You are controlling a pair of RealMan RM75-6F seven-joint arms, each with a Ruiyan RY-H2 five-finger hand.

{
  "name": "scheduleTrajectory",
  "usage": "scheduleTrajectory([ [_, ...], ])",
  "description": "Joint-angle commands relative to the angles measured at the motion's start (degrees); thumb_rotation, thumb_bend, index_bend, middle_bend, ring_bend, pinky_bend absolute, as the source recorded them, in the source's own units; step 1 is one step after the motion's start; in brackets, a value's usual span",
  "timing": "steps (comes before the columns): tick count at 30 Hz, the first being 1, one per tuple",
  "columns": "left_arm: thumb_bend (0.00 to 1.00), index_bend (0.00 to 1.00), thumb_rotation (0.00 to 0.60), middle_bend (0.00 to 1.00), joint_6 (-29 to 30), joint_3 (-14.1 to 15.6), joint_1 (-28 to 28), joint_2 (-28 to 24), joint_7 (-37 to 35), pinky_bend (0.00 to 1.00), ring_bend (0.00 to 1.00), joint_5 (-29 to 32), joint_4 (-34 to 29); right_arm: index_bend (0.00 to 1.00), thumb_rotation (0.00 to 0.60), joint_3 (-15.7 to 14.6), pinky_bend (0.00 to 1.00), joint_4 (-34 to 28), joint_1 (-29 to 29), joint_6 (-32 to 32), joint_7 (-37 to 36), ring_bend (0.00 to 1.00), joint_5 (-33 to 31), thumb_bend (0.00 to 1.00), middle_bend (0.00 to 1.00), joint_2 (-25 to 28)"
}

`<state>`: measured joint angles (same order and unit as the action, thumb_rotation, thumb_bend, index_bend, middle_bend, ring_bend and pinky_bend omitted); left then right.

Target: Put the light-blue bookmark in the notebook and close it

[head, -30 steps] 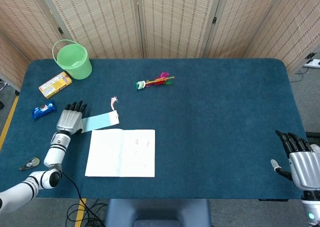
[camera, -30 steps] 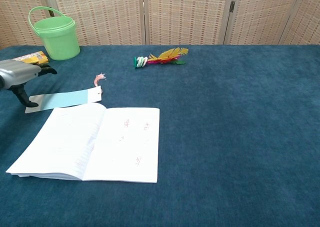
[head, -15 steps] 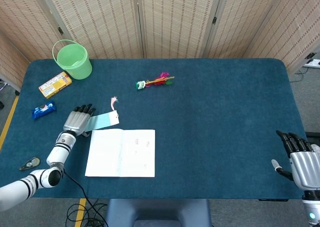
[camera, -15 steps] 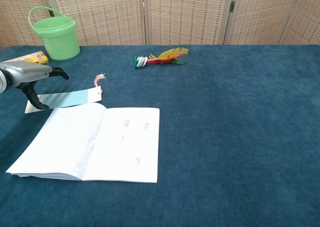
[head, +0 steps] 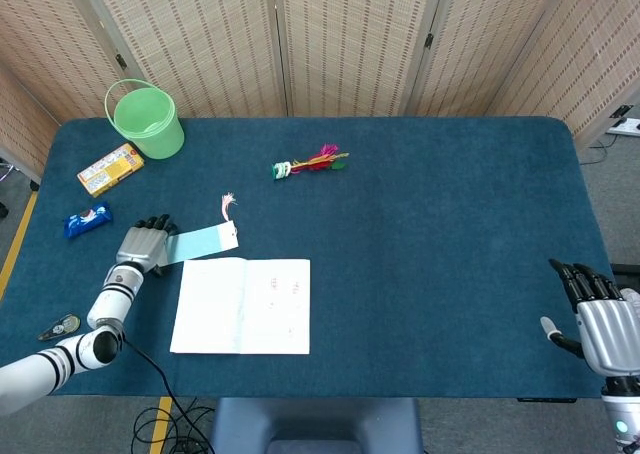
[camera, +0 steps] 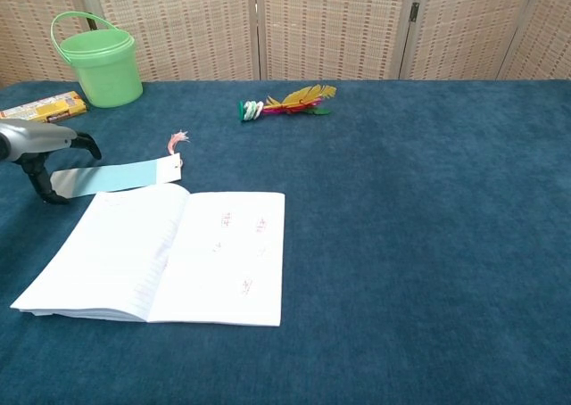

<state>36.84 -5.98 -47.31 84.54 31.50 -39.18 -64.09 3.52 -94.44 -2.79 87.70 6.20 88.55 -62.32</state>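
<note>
We see the notebook (head: 242,305) lying open and flat on the blue table (head: 430,224). We use the notebook as our landmark.

The light-blue bookmark (head: 203,242) lies on the table just behind the notebook's left page, away from the robot. It is not inside the notebook. At its end nearer the middle of the table there is a small pink tassel (head: 228,204).

The left hand (head: 141,247) is just to the left of the notebook, at the far end of the bookmark. In the chest view, this hand (camera: 36,151) has its thumb down by the edge of the paper and a finger curved over it. The end of the bookmark seems to lift a little there. We cannot tell if the hand is really holding the paper or only touching it.

The right hand (head: 598,324) is far to the right of the notebook, near the table's front edge. Its fingers are spread apart and nothing is in it.

Well behind the notebook, near the middle of the table, lies a little bunch of bright feathers (head: 311,163). Far behind and to the left stands a green bucket (head: 147,120). Near the bucket is a yellow box (head: 110,168), and a blue packet (head: 88,219) lies left of the left hand. A small dark thing (head: 58,327) sits left of the notebook near the table's front edge.
</note>
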Motion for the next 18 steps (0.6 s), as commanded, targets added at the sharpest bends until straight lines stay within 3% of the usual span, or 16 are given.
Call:
scheduleTrajectory([
  [1,0.26,0.17,0.6,0.0,0.24,0.43,-0.25,0.13,0.09,0.14,0.0,0.54,0.26,0.13,0.6,0.02,0.24,-0.02,-0.11,-0.13,0.06,0.15,0.02,0.19,0.21,0.01],
  [18,0.29,0.19,0.6,0.0,-0.38,2.21,-1.62,0.81,-0.69,0.14,0.0,3.34,1.85,0.13,0.6,-0.07,0.24,0.13,0.11,0.14,-0.04,0.15,-0.18,0.19,0.21,-0.03],
])
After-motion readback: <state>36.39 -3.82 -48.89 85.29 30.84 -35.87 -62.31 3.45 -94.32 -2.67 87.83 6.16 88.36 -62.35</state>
